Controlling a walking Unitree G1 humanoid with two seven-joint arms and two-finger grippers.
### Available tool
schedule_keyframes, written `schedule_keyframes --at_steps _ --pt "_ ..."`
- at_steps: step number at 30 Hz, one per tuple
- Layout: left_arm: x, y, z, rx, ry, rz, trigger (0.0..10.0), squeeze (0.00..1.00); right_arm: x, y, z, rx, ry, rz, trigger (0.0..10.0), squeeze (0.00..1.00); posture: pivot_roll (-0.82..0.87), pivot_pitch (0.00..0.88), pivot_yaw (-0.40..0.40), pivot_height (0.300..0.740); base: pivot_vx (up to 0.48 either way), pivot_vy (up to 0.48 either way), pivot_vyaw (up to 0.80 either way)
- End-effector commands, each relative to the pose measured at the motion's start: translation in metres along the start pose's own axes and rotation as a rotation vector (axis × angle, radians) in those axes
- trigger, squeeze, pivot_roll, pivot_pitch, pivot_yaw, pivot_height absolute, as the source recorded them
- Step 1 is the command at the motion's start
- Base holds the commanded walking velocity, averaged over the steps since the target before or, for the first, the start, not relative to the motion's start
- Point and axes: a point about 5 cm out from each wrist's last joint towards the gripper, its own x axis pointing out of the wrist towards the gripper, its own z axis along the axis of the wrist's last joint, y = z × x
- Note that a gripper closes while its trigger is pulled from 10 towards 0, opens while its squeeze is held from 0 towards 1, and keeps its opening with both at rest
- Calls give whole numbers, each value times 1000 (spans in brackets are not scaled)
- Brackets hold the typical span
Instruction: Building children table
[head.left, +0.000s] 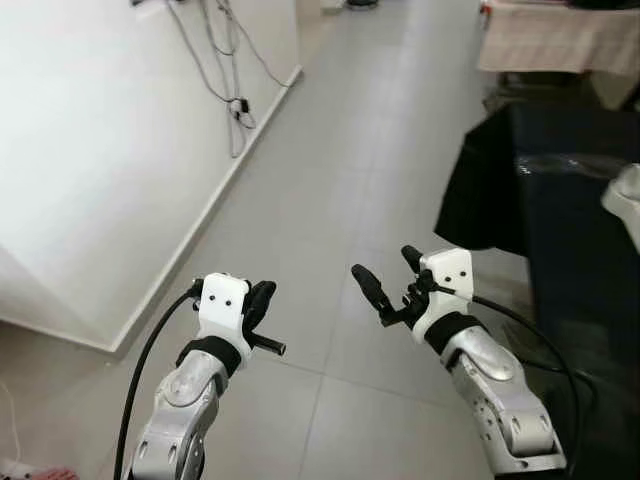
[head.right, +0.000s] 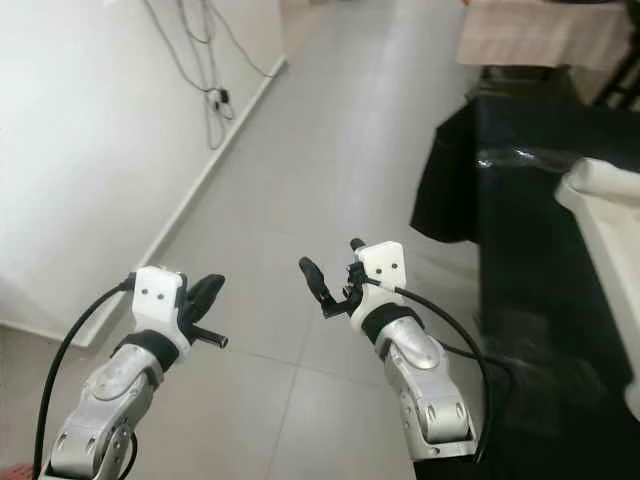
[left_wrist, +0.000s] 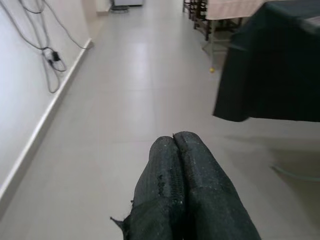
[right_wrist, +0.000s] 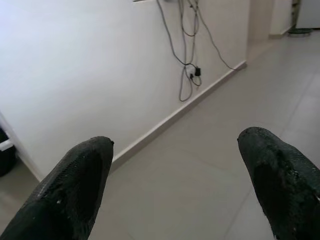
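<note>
Left tool (head.left: 262, 318) fingers pressed together, right tool (head.left: 385, 285) fingers spread, both empty above tiled floor (head.left: 330, 180), black-draped table (head.left: 560, 200) just right.

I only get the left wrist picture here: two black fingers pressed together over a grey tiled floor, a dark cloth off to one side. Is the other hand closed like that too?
Observer: No. The right gripper is open; its fingers stand wide apart with nothing between them.

Operator: What's that dark cloth draped on?

Observer: A table with a glossy black top, on the robot's right.

Operator: Anything on it?

Observer: A white piece lies at its far right edge; I cannot tell what it is.

Operator: Is my hand holding anything?

Observer: No, the left gripper is shut on nothing, raised over bare floor.
</note>
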Motion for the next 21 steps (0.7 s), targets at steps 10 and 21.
schedule_keyframes --at_steps 10,21 --pt "2 3 -5 0 17 5 10000 0 5 4 -4 7 7 27 10000 0 -34 98 33 740 317 0 0" --pt "4 3 -7 -1 20 -2 10000 0 7 3 -7 39 16 37 10000 0 -32 101 38 740 361 0 0"
